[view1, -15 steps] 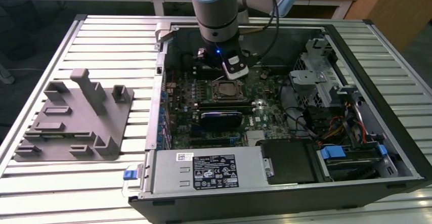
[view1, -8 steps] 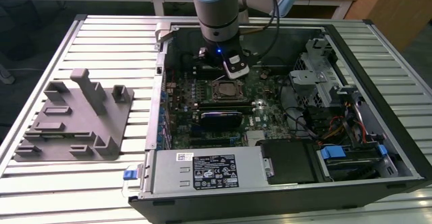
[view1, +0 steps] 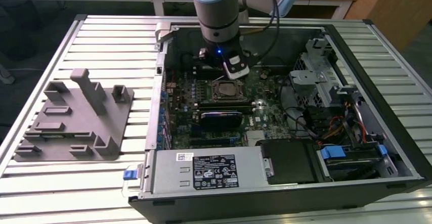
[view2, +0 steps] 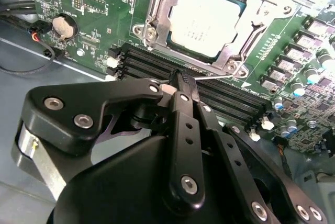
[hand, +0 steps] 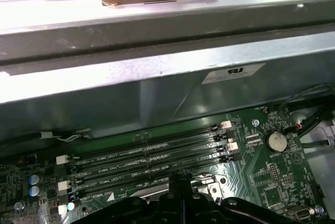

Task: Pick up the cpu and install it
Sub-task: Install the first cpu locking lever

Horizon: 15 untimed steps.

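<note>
The cpu [view2: 207, 19] lies flat in the black socket on the green motherboard, its silver top showing inside the metal frame [view2: 157, 9]. In the exterior view the cpu [view1: 226, 88] sits mid-board inside the open computer case. My gripper [view1: 233, 74] hangs just above and behind the socket. In the second wrist view my gripper [view2: 179, 79] is shut with nothing between its black fingers, its tip over the memory slots [view2: 157, 59] beside the socket. In the first wrist view the gripper [hand: 178, 182] points at the same slots.
A grey tray [view1: 71, 118] with upright posts stands on the slatted table at the exterior view's left. The case holds a power supply [view1: 209, 171], a drive cage [view1: 317, 77] and loose cables [view1: 331, 128]. The case wall [hand: 157, 88] rises close behind the slots.
</note>
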Each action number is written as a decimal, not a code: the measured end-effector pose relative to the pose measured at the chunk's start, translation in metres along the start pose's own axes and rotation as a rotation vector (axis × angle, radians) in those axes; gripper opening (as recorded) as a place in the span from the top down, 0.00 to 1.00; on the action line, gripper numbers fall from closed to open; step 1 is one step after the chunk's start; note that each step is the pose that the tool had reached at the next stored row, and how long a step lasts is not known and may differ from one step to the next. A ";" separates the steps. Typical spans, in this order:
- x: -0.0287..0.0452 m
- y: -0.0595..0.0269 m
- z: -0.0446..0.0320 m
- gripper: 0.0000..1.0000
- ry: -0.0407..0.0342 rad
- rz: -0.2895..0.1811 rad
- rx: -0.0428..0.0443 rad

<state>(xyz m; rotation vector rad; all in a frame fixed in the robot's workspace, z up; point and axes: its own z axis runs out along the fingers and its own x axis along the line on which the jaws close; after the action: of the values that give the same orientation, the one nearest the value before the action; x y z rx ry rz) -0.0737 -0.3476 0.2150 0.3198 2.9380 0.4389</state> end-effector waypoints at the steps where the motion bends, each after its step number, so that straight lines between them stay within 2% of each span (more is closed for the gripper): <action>1: 0.0000 -0.0002 0.0007 0.89 -0.0002 0.000 0.0001; 8: 0.0018 0.0052 0.0050 0.89 -0.0027 -0.002 0.0125; 13: 0.0023 0.0046 0.0079 0.89 -0.0041 -0.003 0.0176; 15: 0.0026 0.0047 0.0091 0.89 -0.0052 -0.004 0.0222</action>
<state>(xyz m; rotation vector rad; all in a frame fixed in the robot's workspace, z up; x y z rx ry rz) -0.0736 -0.3402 0.2074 0.3180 2.9398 0.4047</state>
